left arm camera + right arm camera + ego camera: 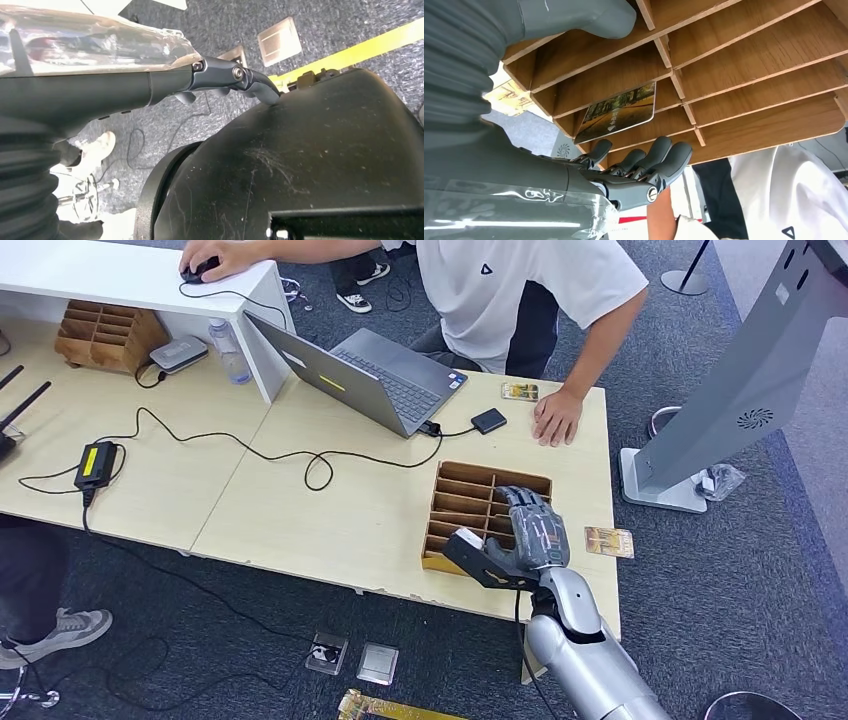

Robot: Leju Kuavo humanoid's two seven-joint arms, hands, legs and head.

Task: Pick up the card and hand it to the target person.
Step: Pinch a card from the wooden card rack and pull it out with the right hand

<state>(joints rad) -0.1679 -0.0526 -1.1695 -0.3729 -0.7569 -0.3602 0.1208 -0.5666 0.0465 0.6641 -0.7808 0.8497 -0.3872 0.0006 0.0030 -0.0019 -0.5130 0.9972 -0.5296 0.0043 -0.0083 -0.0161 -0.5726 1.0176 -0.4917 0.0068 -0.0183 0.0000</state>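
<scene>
A card printed with a tree-lined path lies in one slot of the wooden slotted organizer, near the table's front edge. My right hand hovers over the organizer's right side, open. In the right wrist view its thumb and fingers stand on either side of the card's slot without touching the card. The person in a white shirt leans over the far side, one hand flat on the table. My left hand hangs beside my body with nothing in it.
Two more cards lie on the table, one right of the organizer, one by the person's hand. An open laptop, a black drive and cables sit behind the organizer. A grey kiosk stand rises at the right.
</scene>
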